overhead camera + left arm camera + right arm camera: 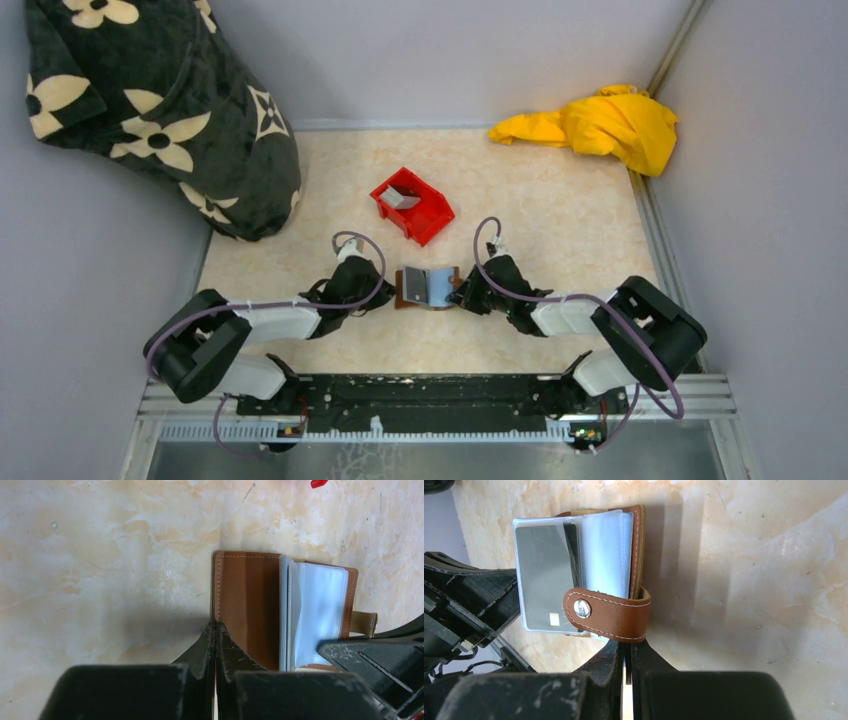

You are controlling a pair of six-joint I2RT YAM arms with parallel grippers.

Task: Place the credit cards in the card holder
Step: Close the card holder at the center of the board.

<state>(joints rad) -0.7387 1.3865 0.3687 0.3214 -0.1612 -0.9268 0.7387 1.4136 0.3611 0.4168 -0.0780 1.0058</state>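
Right wrist view gives the best look at the card holder (639, 550). It lies open on the bench (560, 230), in the middle between the two arms, with its clear sleeves (604, 555) fanned up. A first card (544, 575), grey, sits inside the front sleeve. A second card (400, 198), also grey, lies in the red bin (432, 222), a little beyond the holder and apart from it.

The left claw (216, 626) is fully closed, with its tips on the outer edge of the brown cover. I see the edge run in between the fingers, so it seems to pinch and not just to press. The right claw (628, 647) is closed too, its tips at the other cover edge under the strap (609, 616). Whether it nips the leather there I cannot tell.

My worry is only a guess. Both claws are busy with the holder, so one must let go to fetch the second card. The freed cover may then spring up and the holder fold shut, or the sleeves may flop over. The strap curls over the sleeves and could block the way of a card. The thin card in the bin may also slip at the pick.

Count: one card holder, two cards in sight, one red bin, two claws, and one yellow cloth (600, 125) and one dark flowered bag (150, 110) at the far corners.
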